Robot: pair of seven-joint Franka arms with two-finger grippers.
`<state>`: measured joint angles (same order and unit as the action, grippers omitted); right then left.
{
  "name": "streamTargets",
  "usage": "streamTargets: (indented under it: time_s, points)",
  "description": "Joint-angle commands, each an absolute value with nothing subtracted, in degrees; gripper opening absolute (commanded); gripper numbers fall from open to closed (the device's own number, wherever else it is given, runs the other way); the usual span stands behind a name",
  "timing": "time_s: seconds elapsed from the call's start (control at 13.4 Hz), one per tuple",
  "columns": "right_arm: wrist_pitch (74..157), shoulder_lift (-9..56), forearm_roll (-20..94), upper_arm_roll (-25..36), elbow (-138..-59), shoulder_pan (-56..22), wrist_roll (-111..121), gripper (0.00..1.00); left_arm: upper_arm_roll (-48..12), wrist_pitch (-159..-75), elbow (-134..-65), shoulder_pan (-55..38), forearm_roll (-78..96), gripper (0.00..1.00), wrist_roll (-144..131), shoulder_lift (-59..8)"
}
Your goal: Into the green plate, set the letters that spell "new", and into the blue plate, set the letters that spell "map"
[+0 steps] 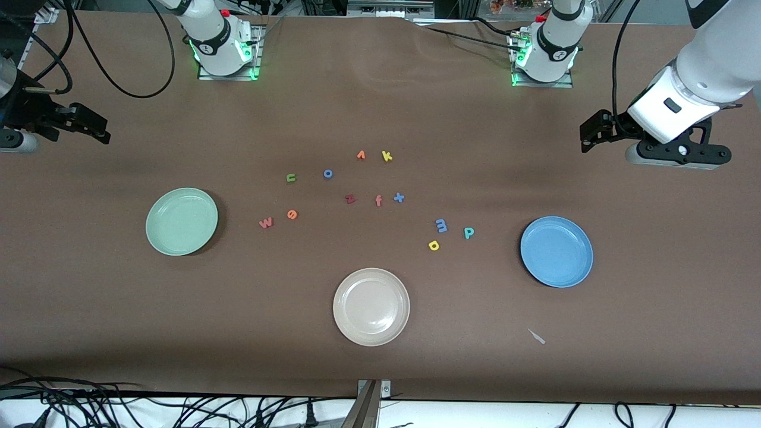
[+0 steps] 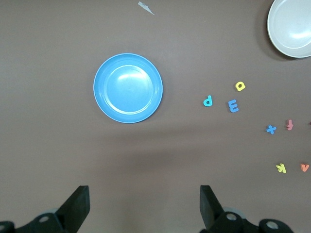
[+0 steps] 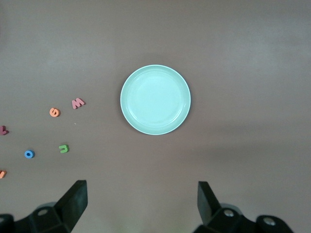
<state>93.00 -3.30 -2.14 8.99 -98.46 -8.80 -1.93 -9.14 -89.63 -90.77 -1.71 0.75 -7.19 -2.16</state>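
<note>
Beige plate [image 2: 292,26] cut by left wrist view edge.

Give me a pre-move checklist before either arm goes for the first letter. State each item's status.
1. Left gripper open, holding nothing: ok.
2. Right gripper open, holding nothing: ok.
3. Green plate empty: ok.
4. Blue plate empty: ok.
5. Green n, orange e and reddish-pink w lie apart on the table, toward the green plate: ok.
6. Blue m, yellow a and teal p lie close together but not touching, toward the blue plate: ok.
</note>
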Motion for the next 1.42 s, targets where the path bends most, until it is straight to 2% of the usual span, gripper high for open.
streamTargets:
  time_s: [0.0, 1.35]
  points:
    - [92.2, -3.34, -2.29, 9.14, -97.91, -8.88, -1.32, 1.0, -9.23, -88.24, -88.68, -1.5, -0.18, 1.0, -5.98, -3.08]
    - [91.58, -3.34, -2.29, 9.05, -97.82, -8.96, -1.41, 1.0, -9.32, -88.24, -88.77, -1.49, -0.09, 1.0, -5.98, -3.08]
